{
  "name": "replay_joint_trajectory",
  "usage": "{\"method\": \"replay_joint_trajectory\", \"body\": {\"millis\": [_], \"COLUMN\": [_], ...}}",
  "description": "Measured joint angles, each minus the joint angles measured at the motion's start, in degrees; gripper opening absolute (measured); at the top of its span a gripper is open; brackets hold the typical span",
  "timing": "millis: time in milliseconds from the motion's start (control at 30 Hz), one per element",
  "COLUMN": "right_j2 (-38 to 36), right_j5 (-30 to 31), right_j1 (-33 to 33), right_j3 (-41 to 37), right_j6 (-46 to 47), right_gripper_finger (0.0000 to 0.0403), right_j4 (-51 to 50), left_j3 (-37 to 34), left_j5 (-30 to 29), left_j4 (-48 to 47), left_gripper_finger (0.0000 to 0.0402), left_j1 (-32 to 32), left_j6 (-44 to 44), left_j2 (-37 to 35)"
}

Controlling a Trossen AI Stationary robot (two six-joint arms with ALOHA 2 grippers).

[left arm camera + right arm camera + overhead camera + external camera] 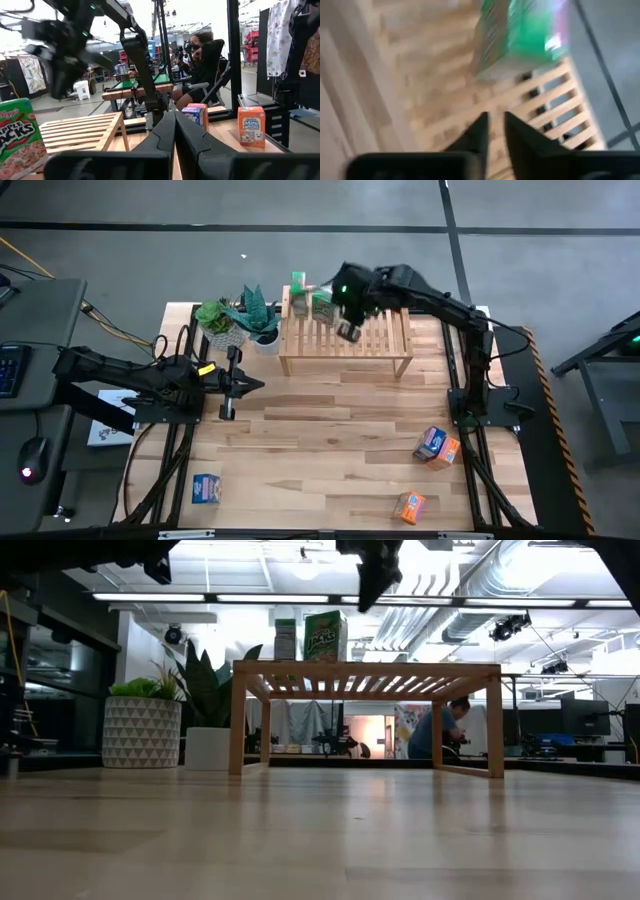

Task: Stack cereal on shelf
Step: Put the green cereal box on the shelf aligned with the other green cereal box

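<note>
The shelf [345, 340] stands at the table's far side, and two green cereal boxes [322, 302] [298, 285] stand upright on the far left of its slatted top [400, 683]. My right gripper [350, 330] hangs above the slats just right of those boxes, slanting down. Its fingers [495, 127] are nearly together with nothing between them, and a green box [520, 35] lies beyond them. My left gripper [250, 385] waits shut at the table's left, clear of everything. Other cereal boxes lie on the tabletop: blue [207, 489], orange [409, 505], and a blue and orange pair [437, 445].
Two potted plants [222, 320] [260, 315] stand against the shelf's left end. The right half of the shelf top [385, 335] is bare slats. A seated person [200, 55] shows beyond the table's right edge.
</note>
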Motion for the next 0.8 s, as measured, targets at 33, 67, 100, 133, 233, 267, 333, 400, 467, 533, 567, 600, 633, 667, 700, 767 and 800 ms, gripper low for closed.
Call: {"method": "replay_joint_trajectory", "body": {"millis": [33, 67, 100, 133, 233, 267, 333, 400, 467, 533, 567, 600, 633, 667, 700, 767, 800], "right_j2": [-0.73, -1.8, -3.21, -4.93, -11.3, -13.71, -19.12, -23.84, -26.39, -27.18, -27.22, -27.2, -26.92, -26.39, -25.69, -24.47, -23.84], "right_j5": [-0.03, 0.03, 0.28, 0.72, 1.03, 0.66, -1.16, -3.5, -5.71, -7.54, -8.5, -9.45, -10.31, -10.73, -10.71, -11.32, -12.16], "right_j1": [0.57, 1.06, 1.65, 2.17, 3.41, 3.59, 3.69, 3.14, 2.12, 0.73, -0.07, -0.84, -1.5, -2.02, -2.49, -3.24, -3.53], "right_j3": [-2.04, -4.54, -7.36, -10.61, -23.81, -28.62, -39.01, -48.74, -56.47, -61.62, -63.07, -64.15, -64.79, -65.08, -65.13, -65.23, -65.23], "right_j6": [0.01, 0.0, 0.17, 0.37, 0.09, -0.17, -0.75, -0.96, -1.01, -0.73, -0.09, 0.09, 0.17, 0.29, 0.68, 1.27, 1.29], "right_gripper_finger": [0.002, 0.0011, 0.0013, 0.0018, 0.0011, 0.0006, 0.0004, 0.0005, 0.0002, 0.0002, 0.0001, 0.0001, 0.0001, 0.0001, 0.0, 0.0, 0.0], "right_j4": [0.29, 0.92, 2.07, 4.17, 15.89, 20.78, 33.62, 49.15, 61.53, 69.05, 71.2, 72.68, 73.84, 74.82, 75.24, 76.88, 78.37], "left_j3": [0.0, 0.0, 0.0, 0.0, 0.0, 0.0, 0.0, 0.0, 0.0, 0.0, 0.0, 0.0, 0.0, 0.0, 0.0, 0.0, 0.0], "left_j5": [0.0, 0.0, 0.0, 0.0, 0.0, 0.0, 0.0, 0.0, 0.0, -0.02, -0.03, -0.03, -0.04, -0.04, -0.04, -0.04, -0.05], "left_j4": [-0.01, -0.07, -0.13, -0.22, -0.73, -0.8, -0.74, -0.55, -0.25, -0.31, -0.3, -0.31, -0.31, -0.31, -0.35, -0.35, -0.37], "left_gripper_finger": [0.0, 0.0, 0.0, 0.0, 0.0, 0.0, 0.0, 0.0, 0.0, 0.0, 0.0, 0.0, 0.0, 0.0, 0.0, 0.0, 0.0], "left_j1": [0.0, 0.0, 0.0, 0.0, 0.0, 0.0, 0.0, 0.0, 0.0, 0.0, 0.0, 0.0, 0.0, 0.0, 0.0, 0.0, 0.0], "left_j6": [-0.21, -0.57, -0.87, -1.05, -1.07, -1.07, -1.07, -1.07, -1.07, -0.76, -0.31, -0.09, -0.08, 0.02, 0.45, 1.39, 1.42], "left_j2": [0.0, 0.0, 0.0, 0.0, 0.0, 0.0, 0.0, -0.03, -0.04, -0.04, -0.04, -0.04, -0.04, -0.04, -0.04, -0.04, -0.04]}}
